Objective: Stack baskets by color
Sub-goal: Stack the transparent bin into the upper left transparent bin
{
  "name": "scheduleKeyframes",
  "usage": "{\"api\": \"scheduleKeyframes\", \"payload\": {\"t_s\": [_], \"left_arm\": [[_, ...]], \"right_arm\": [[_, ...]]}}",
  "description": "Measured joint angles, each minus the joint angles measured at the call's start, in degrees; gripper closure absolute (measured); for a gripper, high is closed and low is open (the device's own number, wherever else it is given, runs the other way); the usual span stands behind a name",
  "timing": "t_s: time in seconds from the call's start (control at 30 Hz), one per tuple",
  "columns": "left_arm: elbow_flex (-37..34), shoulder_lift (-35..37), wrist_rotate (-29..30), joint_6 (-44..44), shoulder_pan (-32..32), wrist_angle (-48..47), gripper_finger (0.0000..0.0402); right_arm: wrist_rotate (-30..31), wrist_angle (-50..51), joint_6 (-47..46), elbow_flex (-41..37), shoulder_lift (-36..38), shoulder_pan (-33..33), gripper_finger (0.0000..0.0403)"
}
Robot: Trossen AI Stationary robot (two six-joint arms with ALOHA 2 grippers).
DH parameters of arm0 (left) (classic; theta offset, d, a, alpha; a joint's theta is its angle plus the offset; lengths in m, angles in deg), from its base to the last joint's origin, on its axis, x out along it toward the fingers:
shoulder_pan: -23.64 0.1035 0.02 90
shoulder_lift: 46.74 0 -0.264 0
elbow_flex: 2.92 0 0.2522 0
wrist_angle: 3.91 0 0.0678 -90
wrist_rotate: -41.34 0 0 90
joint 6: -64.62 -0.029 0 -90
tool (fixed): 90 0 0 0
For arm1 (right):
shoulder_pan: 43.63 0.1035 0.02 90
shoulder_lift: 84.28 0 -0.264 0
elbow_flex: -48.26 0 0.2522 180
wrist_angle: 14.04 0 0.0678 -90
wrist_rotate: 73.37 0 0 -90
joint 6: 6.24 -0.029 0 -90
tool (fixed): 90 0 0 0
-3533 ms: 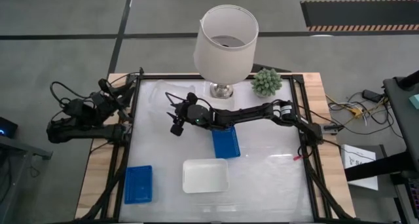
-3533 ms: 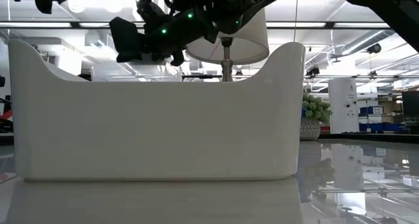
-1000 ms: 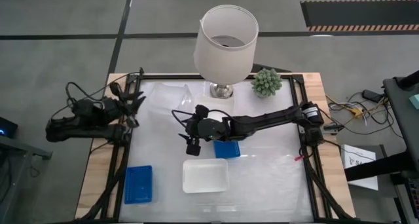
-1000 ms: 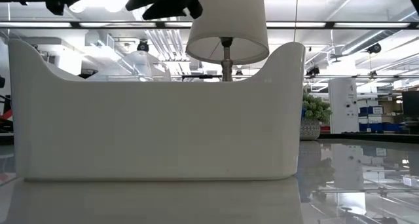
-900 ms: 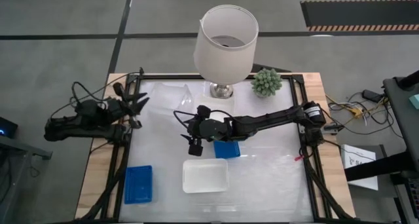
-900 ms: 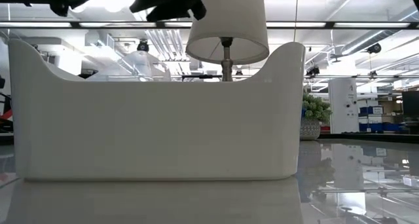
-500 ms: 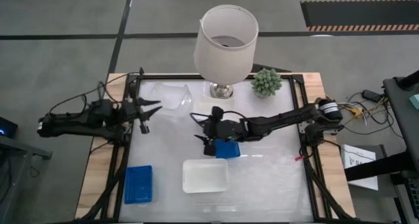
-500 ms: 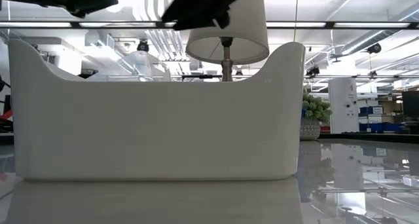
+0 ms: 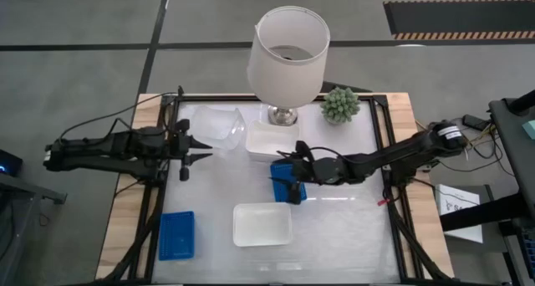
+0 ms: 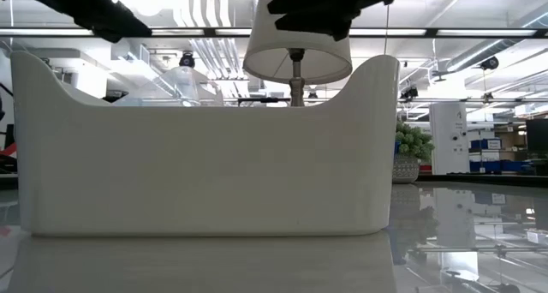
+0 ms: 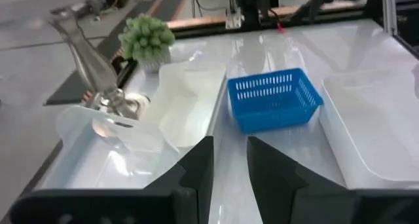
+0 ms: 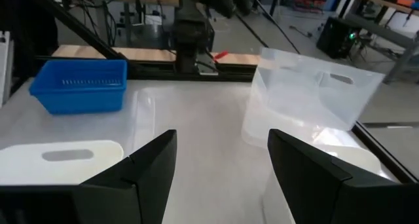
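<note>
Both grippers empty, lining up on baskets.
My right gripper (image 9: 288, 188), jaws wide and holding nothing, hovers over the mid-table blue basket (image 9: 280, 171), likely to lift it. My left gripper (image 9: 199, 148), narrowly parted and empty, points toward the clear container (image 9: 219, 123) and the white basket (image 9: 269, 140) beyond.

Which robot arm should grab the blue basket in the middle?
Probably the right: the right gripper hangs open right at that blue basket, while the left gripper is over by the clear container.
</note>
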Motion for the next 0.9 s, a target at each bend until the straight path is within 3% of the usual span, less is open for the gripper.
{"api": "scheduleKeyframes", "payload": {"t_s": [0.13, 0.33, 0.5, 0.63, 0.9], "left_arm": [[2.7, -2.0, 0.4, 0.0, 0.2, -6.3, 0.0305], [6.5, -7.0, 1.9, 1.2, 1.4, -12.8, 0.0238], [7.8, -12.0, 5.5, -4.8, 1.7, -15.3, 0.0192], [8.5, -14.2, 9.2, -8.2, 1.8, -15.2, 0.0182], [11.2, -13.9, 9.9, -10.4, 1.8, -15.7, 0.0181]], "right_arm": [[0.0, -0.2, 0.0, -2.4, 2.2, -0.1, 0.0170], [-0.3, -0.3, 1.1, -3.6, 2.8, -0.1, 0.0170], [-0.3, -0.2, 2.0, -3.6, 2.8, -0.1, 0.0170], [-0.3, -0.2, 2.1, -3.6, 2.8, 0.0, 0.0170], [-0.4, 0.1, 2.7, -3.6, 2.8, -0.1, 0.0170]]}}
